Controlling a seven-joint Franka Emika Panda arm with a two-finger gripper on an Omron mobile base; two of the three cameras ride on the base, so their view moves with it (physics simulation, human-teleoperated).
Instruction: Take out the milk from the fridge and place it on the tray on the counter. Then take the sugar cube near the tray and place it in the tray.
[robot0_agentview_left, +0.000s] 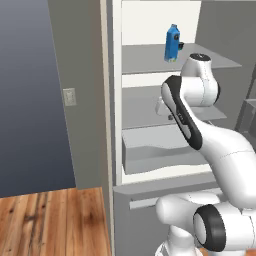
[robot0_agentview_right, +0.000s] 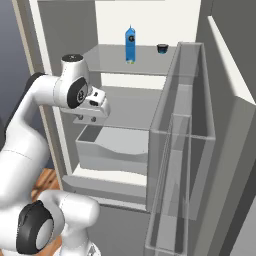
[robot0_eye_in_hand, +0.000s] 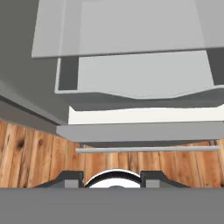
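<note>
My pincer (robot0_agentview_right: 93, 119) hangs in front of the open fridge (robot0_agentview_left: 116, 100), level with the middle shelf, pointing down at the drawer bin (robot0_agentview_right: 112, 150) and the wooden floor (robot0_agentview_left: 50, 220) below. Its fingertips barely show at the bottom of the hand view, with a gap between them, but I cannot tell from these pictures how wide they stand; nothing is held.

Nearest below me is the grey drawer bin, then the middle shelf (robot0_agentview_right: 130, 112) right beside my wrist. Higher and further back, on the top shelf (robot0_agentview_right: 125, 60), stands the milk (robot0_agentview_right: 130, 44), upright, near the shelf's front edge.

I judge the carton light and fairly stiff, though its walls would give if squeezed hard, and its smooth faces could slip. The best hold looks like the flat sides at mid-height, below the gable, and clear of the dark cap on its side, coming in level from the front.

Just beside the milk, to its right in the right base view, sits a small dark cup (robot0_agentview_right: 162, 48), apart from the carton but near enough to knock if I swing wide. The open door (robot0_agentview_right: 220, 125) with its clear bins (robot0_agentview_right: 175, 150) crowds my right side. The top shelf's edge stands between my hand and the carton, so I would have to rise past it first
</note>
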